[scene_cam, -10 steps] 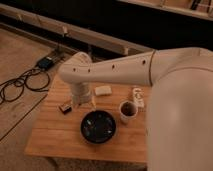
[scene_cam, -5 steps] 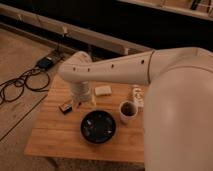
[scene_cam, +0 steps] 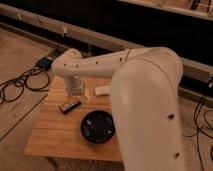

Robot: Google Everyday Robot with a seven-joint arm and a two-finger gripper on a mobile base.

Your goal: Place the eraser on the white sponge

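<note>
Swinging further across than before, the arm (scene_cam: 145, 100) is covering one side of the table (scene_cam: 50, 135) while its gripper (scene_cam: 84, 94), jaws apart, is hanging well above the eraser (scene_cam: 70, 105), near the white sponge (scene_cam: 102, 90).

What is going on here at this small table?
A one-arm robot reaches over a wooden table. Its gripper hangs well above the back of the table, open and holding nothing. The eraser lies on the wood below it, not yet picked up. The sponge lies a little further right with nothing on it. A black bowl sits nearer the front.
</note>
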